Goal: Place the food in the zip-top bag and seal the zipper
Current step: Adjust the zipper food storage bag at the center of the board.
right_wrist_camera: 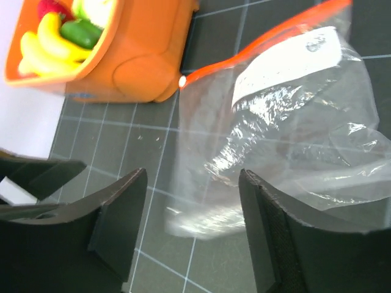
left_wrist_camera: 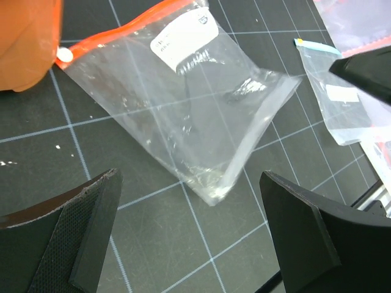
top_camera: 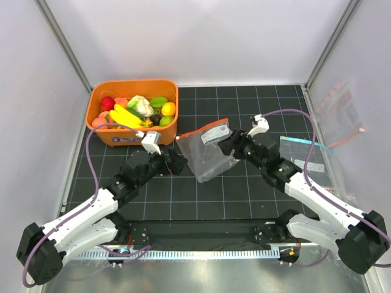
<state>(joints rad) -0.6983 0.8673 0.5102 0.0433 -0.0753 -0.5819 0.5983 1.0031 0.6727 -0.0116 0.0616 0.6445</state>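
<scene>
Clear zip-top bag point(top_camera: 204, 154) between inward-reaching arms; left claw point(top_camera: 181, 163), right claw point(top_camera: 225, 146) spread wide, empty.

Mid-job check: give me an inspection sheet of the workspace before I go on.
Surface: black gridded mat, no spills seen.
Job's things: zip-top bag lies crumpled at centre, no food inside; zipper along its far edge, open or sealed cannot be told; food all in the orange basket.
Clutter: flat bag with blue top edge at the right.
Hands: left hand open, just left of the bag; right hand open, at the bag's right edge.
Cables: purple cable loops along each arm, away from the bag.
Surroundings: white walls; something blurred behind the right panel.
</scene>
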